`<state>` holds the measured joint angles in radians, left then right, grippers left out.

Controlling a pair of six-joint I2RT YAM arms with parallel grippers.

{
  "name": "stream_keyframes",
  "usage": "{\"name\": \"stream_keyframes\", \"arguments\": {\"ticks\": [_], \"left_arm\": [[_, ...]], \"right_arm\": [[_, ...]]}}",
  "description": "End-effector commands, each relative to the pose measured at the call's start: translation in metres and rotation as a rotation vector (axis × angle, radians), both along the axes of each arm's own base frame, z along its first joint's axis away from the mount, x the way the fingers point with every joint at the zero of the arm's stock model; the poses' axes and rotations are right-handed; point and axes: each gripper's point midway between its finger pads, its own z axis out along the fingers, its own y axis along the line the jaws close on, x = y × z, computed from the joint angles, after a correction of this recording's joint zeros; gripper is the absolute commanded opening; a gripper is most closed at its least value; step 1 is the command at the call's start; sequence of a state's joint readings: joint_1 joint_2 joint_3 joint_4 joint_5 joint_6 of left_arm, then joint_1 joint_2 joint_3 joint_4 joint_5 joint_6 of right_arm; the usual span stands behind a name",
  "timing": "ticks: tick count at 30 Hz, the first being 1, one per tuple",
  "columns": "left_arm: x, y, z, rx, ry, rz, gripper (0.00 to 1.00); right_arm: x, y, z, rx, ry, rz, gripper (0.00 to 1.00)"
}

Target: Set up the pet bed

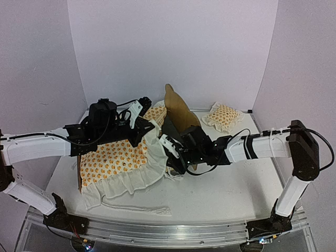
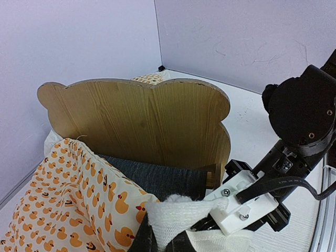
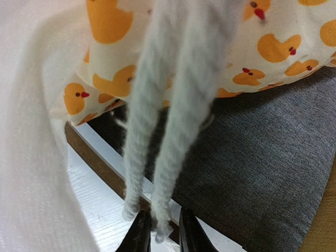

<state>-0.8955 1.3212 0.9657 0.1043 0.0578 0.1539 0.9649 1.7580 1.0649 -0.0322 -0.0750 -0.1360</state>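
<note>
Looking down from above, two robot arms meet over a white table (image 1: 220, 189). The pet bed (image 1: 178, 107) sits at the middle back. Its bear-ear headboard (image 2: 142, 121) stands upright and its dark grey base panel (image 2: 163, 176) is partly covered.

Orange duck-print bedding (image 1: 113, 157) with a white ruffle (image 2: 178, 215) spills from the bed toward the left front. A small matching pillow (image 1: 224, 116) lies well apart at the back right.

The left fingers (image 2: 140, 239) are mostly hidden at the bottom of their wrist view and appear clamped on a bunch of the ruffle. The right fingers (image 3: 137, 236) stand close together, just above the bed's wooden side rail (image 3: 100, 163). Two twisted white cords (image 3: 157, 157) hang to their tips, and I cannot tell whether a cord is pinched.

The frame looks like thin plywood, so it is probably light and stiff, and may slide or tip if the cloth drags on it. The top of the headboard or a side rail would likely give the firmest hold. The bedding is soft and limp, and is best taken at an edge or corner.

No brand, label or readable writing shows anywhere; the only pattern is the duck print.
</note>
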Motion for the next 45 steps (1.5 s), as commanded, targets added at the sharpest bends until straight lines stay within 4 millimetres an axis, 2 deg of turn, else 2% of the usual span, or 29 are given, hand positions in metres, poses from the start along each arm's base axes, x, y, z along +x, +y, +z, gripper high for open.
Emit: {"name": "stream_keyframes", "arguments": {"ticks": [1, 3, 4, 7, 9, 13, 15, 19, 22, 25, 29, 34, 41, 45], "left_arm": [[-0.002, 0.004, 0.042, -0.084, -0.071, -0.002, 0.0], [-0.002, 0.004, 0.04, -0.08, -0.07, 0.001, 0.0], [-0.002, 0.005, 0.041, -0.08, -0.07, 0.003, 0.0], [-0.001, 0.005, 0.04, -0.077, -0.073, 0.005, 0.0], [-0.001, 0.005, 0.038, -0.071, -0.071, 0.006, 0.0], [0.0, 0.004, 0.034, -0.06, -0.067, 0.002, 0.0], [0.0, 0.003, 0.031, -0.056, -0.062, -0.003, 0.0], [0.002, -0.001, 0.025, -0.045, -0.05, -0.006, 0.0], [0.002, -0.002, 0.022, -0.044, -0.042, -0.007, 0.0], [0.003, 0.0, 0.021, -0.044, -0.037, 0.002, 0.0], [0.002, -0.002, 0.021, -0.05, -0.031, -0.005, 0.0], [0.001, -0.004, 0.021, -0.053, -0.025, -0.017, 0.0], [0.0, -0.002, 0.021, -0.054, -0.028, -0.015, 0.0], [0.0, -0.002, 0.019, -0.049, -0.027, -0.011, 0.0]], "right_arm": [[0.01, 0.011, 0.02, 0.063, -0.029, -0.023, 0.15], [0.007, 0.006, 0.031, 0.073, -0.023, -0.033, 0.08], [0.005, 0.002, 0.037, 0.075, -0.017, -0.041, 0.01], [0.002, -0.018, 0.061, 0.062, -0.016, -0.106, 0.0], [-0.007, -0.031, 0.073, 0.006, 0.022, -0.113, 0.0], [-0.027, -0.053, 0.084, -0.145, 0.128, -0.092, 0.0], [-0.025, -0.058, 0.092, -0.184, 0.12, -0.096, 0.0], [-0.006, -0.054, 0.118, -0.195, 0.002, -0.103, 0.0], [0.006, -0.043, 0.143, -0.182, -0.067, -0.082, 0.0], [0.014, -0.033, 0.156, -0.185, -0.114, -0.044, 0.0], [0.026, -0.022, 0.156, -0.206, -0.155, -0.001, 0.0], [0.042, -0.008, 0.138, -0.207, -0.125, 0.011, 0.0], [0.035, -0.006, 0.098, -0.201, 0.008, 0.014, 0.0], [0.021, -0.014, 0.093, -0.171, 0.1, -0.01, 0.0]]}}
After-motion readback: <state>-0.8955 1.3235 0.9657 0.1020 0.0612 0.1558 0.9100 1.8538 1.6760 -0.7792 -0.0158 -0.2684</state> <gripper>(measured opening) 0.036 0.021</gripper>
